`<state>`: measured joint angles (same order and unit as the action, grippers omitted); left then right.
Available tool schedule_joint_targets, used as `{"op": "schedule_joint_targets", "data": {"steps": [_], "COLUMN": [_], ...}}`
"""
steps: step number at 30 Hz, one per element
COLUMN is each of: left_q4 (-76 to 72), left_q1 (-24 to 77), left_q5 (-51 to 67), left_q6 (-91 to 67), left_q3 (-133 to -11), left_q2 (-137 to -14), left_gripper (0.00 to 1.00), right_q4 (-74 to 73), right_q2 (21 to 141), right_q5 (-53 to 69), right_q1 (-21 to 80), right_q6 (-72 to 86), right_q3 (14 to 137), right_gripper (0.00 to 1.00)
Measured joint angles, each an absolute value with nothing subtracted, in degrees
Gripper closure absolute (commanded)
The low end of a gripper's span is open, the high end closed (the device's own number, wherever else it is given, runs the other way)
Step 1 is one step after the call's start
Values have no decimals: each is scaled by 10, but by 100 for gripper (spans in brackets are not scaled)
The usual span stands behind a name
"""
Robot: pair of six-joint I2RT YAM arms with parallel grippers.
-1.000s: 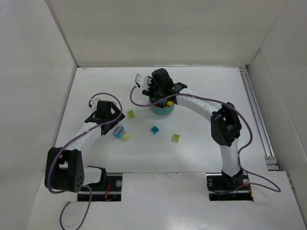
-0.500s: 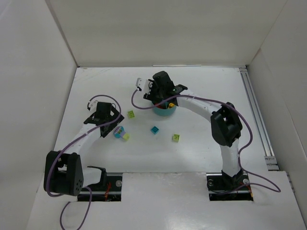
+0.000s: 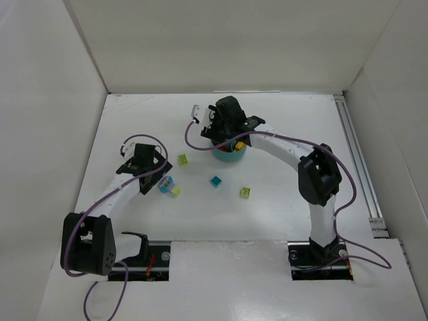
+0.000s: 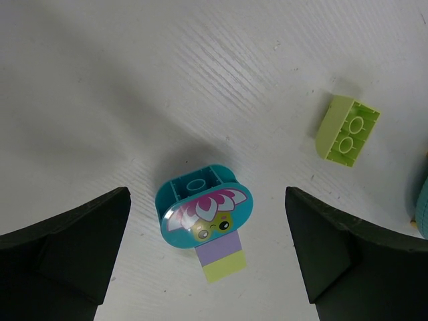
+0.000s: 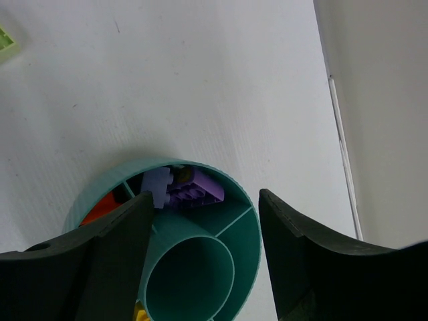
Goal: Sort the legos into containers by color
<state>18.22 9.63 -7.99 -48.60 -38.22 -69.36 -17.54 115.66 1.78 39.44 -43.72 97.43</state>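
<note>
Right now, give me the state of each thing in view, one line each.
flower brick, loose on the table.
lime brick, loose on the table.
teal brick, loose on the table.
dish, upright, purple bricks in one wedge.
central cup, nothing seen in it.
left gripper, open, either side of the flower brick, not touching.
right gripper, open, empty, above the dish.

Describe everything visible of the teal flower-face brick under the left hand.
The teal flower-face brick looks like glossy plastic with rounded ends. Its printed front shows pink and white petals above a winking yellowish face. Behind the print, a hollow with a round tube shows. A lavender piece and a pale lime piece extend from below it. It lies on the white table between the fingers of the open left hand, untouched by them.
</note>
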Motion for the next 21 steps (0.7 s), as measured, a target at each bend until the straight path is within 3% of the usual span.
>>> {"op": "schedule_joint_targets", "data": {"steps": [8, 21], "left_q4": [191, 216], "left_q1": [96, 100], "left_q5": [-79, -55], "left_q6": [-494, -549], "left_q3": [-382, -345], "left_q2": [-688, -688], "left_gripper": [0, 0], "right_q4": [-148, -60], "right_q2": [1075, 953], "right_q5": [20, -17], "right_q1": [394, 394], "right_q6": [-426, -368], "right_q3": [922, 796], "right_gripper": [21, 20]}}
